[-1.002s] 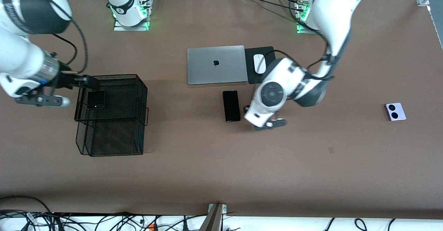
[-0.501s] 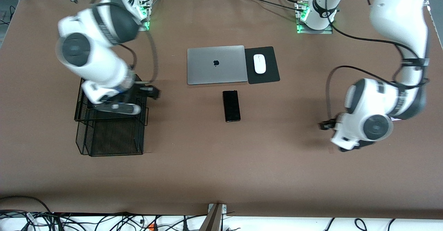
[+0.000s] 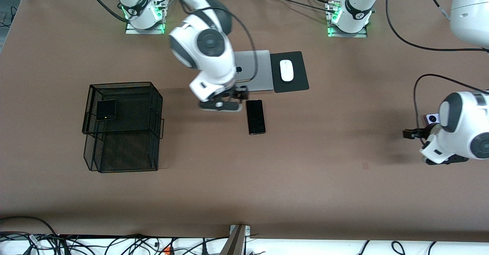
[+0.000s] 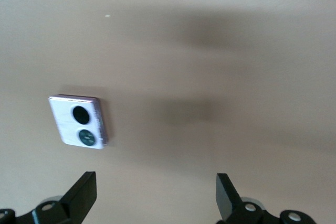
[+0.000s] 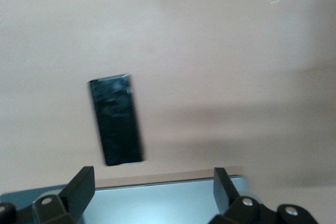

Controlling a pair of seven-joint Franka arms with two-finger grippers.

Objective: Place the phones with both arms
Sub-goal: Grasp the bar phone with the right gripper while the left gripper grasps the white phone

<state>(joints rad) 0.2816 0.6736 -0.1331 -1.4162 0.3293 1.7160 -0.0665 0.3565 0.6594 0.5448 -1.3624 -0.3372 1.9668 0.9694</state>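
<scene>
Both end effectors read open and empty from my station. On the right wrist view I see the right end effector [image 5: 148, 190] with its fingers [image 5: 81, 182] spread wide, nothing between them. It hangs over the front edge of the laptop [image 3: 254, 71], just beside the slim phone [image 3: 255, 116]. That phone lies flat on the worktop [image 3: 244, 178], nearer the front camera than the laptop, its long axis running away from the camera.

On the left wrist view the left end effector [image 4: 156, 192] also shows fingers [image 4: 84, 190] apart and holds nothing. It hangs over bare worktop at the left arm's end, near the lavender phone [image 4: 80, 121]. That phone lies flat with its two lenses up; in the front view the left arm hides most of it [image 3: 431, 118].

I find the folded black phone [image 3: 106, 110] resting on the upper tier of the wire basket [image 3: 122, 127], toward the right arm's end of the worktop, well apart from both end effectors.

A mouse [image 3: 286, 70] sits on a black pad [image 3: 298, 75] just beside the laptop.
</scene>
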